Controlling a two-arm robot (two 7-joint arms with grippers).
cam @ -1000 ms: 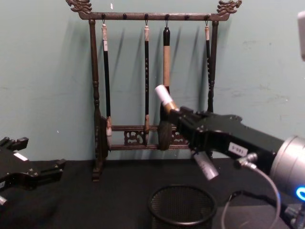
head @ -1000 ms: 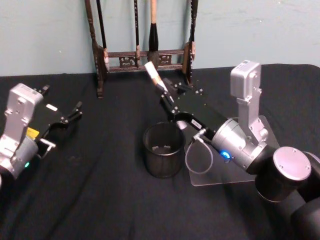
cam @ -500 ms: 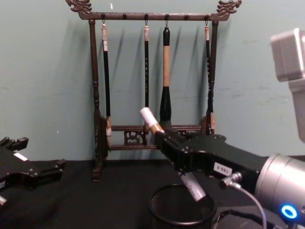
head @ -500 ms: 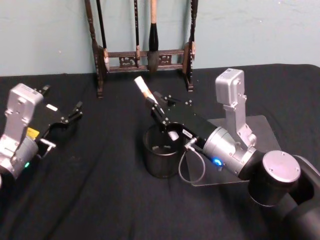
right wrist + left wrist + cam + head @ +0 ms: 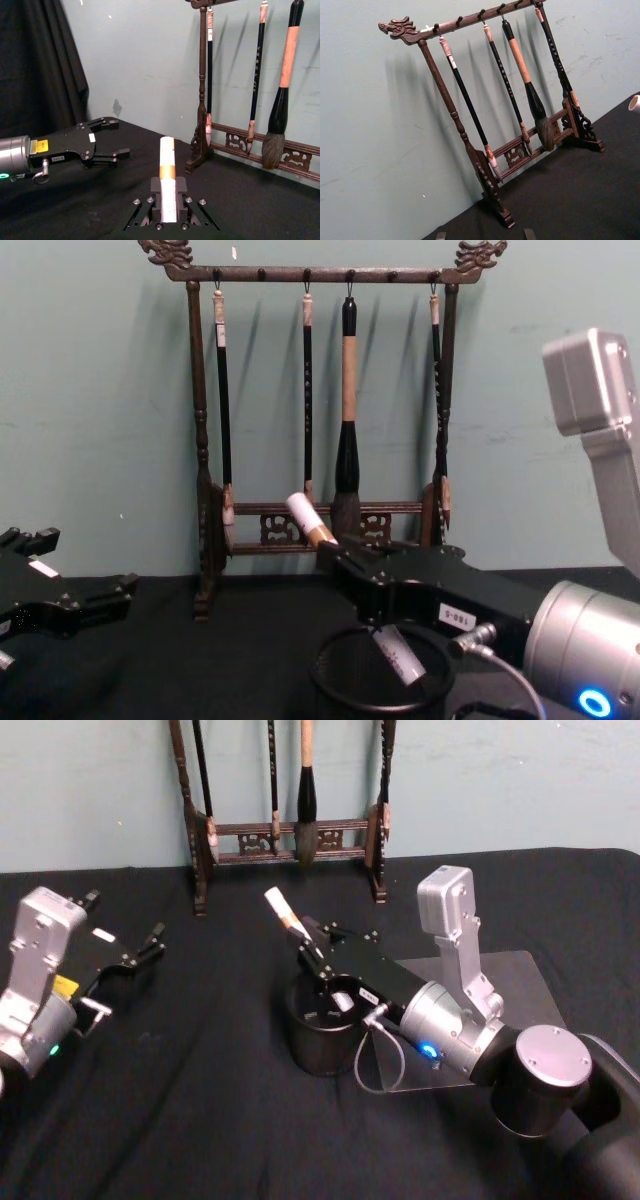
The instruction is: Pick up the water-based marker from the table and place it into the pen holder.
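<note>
The jaws of the right gripper (image 5: 318,955) are closed on the water-based marker (image 5: 283,913), which is clamped around its middle, so that a length of it is left free on either side of the grip. The marker is held tilted. Its white upper end is leaned toward eleven o'clock, away from the gripper body. Its lower end is seen inside the ring of the pen holder (image 5: 318,1050), a little toward three o'clock of the opening's centre. Whether that end is touching the mesh cannot be told. An orange-brown band (image 5: 167,172) is seen on the marker just above the jaws. The pen holder is stood upright on the black table cloth (image 5: 200,1110), near the middle of the table, and the right arm is reached over it from four o'clock. A clear flat sheet (image 5: 525,982) is laid on the cloth at three o'clock of the holder, under the arm. The left gripper (image 5: 148,945) is parked well apart at nine o'clock of the holder, its jaws spread wide with nothing between them. The dark wooden brush rack (image 5: 290,828) is stood at twelve o'clock, against the pale green wall (image 5: 500,780), with brushes (image 5: 307,790) hung from its top bar.
</note>
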